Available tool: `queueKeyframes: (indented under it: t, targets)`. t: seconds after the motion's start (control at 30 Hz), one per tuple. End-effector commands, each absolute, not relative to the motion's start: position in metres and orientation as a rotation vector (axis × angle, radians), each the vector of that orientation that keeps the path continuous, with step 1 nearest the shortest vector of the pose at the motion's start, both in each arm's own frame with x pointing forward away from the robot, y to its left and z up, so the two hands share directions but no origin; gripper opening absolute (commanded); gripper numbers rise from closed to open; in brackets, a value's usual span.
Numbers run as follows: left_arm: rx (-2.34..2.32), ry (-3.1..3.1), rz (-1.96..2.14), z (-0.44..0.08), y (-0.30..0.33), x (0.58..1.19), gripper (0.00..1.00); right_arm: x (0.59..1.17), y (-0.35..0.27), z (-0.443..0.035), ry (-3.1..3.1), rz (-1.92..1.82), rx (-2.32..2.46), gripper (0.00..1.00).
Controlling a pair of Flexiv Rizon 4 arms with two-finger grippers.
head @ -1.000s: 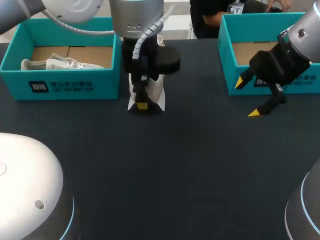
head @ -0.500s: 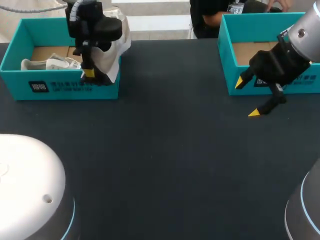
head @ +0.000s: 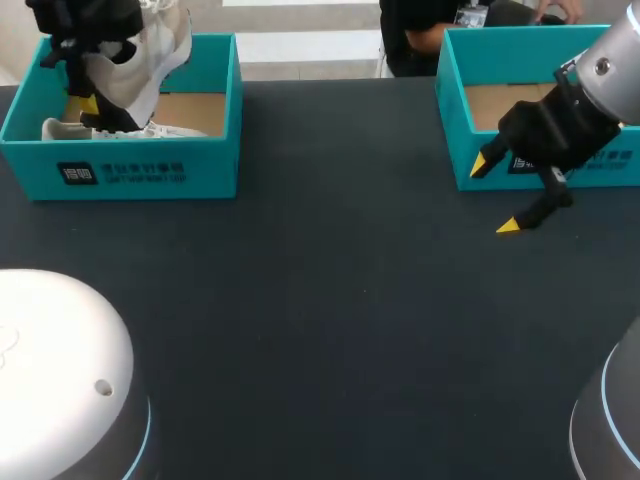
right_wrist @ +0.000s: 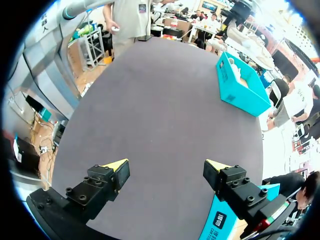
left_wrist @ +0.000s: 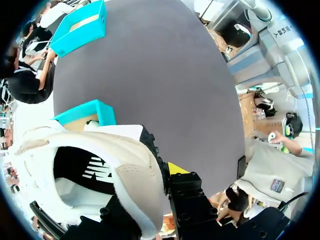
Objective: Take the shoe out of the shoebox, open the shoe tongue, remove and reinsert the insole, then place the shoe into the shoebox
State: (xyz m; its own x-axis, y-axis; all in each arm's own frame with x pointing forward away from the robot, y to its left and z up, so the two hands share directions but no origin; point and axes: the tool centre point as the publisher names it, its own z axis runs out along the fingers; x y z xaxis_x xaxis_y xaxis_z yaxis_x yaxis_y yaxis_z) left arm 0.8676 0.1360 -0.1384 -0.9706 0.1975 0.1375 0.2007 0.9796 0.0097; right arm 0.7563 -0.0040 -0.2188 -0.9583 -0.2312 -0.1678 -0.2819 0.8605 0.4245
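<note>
Dark table, shoe clamped between left fingers

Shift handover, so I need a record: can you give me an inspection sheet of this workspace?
Surface: dark matte table, no spills or marks seen.
Job's things: white and beige sneaker held above the left teal cardboard shoebox, which holds a second white shoe; right teal cardboard shoebox at the table's far right.
Clutter: nothing seen.
End effectors: left end effector shut on the sneaker; right end effector open, empty, beside the right box.
Cables: nothing seen.
Surroundings: nothing seen reaching over the table.
</note>
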Motion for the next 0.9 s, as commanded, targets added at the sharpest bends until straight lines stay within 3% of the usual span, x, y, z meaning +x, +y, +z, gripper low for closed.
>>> queueKeyframes:
  t: [0.03, 0.57, 0.9]
  targets:
    - [-0.273, -3.004, -0.021, -0.134, 0.147, 0.868, 0.0, 0.757, -0.003, -0.219, 2.925, 0.688, -0.404, 1.0]
    - [-0.273, -3.004, -0.021, -0.134, 0.147, 0.868, 0.0, 0.757, -0.003, -0.219, 2.925, 0.688, -0.404, 1.0]
    - [-0.378, -2.945, -0.004, -0.145, 0.198, 0.942, 0.0, 0.757, -0.003, -0.219, 2.925, 0.688, -0.404, 1.0]
